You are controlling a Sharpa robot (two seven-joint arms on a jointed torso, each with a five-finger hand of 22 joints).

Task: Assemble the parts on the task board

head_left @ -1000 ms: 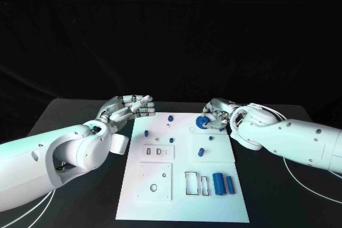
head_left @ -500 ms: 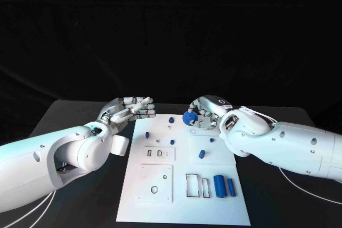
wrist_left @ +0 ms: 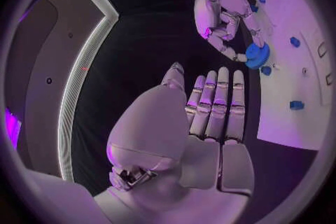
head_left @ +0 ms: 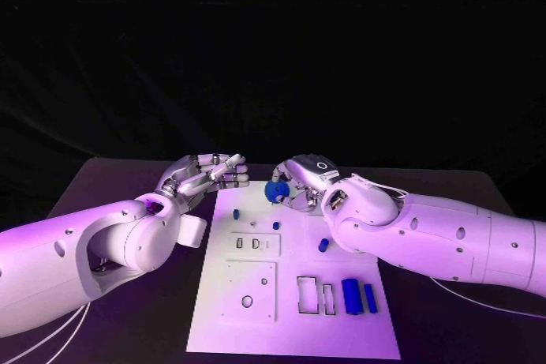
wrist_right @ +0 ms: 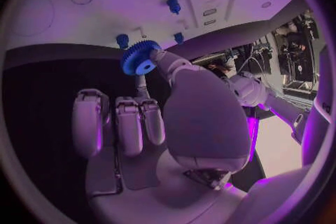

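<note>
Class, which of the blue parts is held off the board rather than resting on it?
The blue gear, pinched by the right hand; the other parts lie on the task board.

Task board mid-table, two cylinders side by side (near right corner), hands at its far edge.

Head cam: high up, looks down and fwd over the black desk, whole white rectangular task board seen from a moderate way off, arms in from both sides.

L wrist cam: behind silver many-fingered left hand, very close, looks along its fingers twd the board's far end.

R wrist cam: behind silver right hand, close, faces the board.

Shared by all three: small blue toothed gear by the board's far end.
</note>
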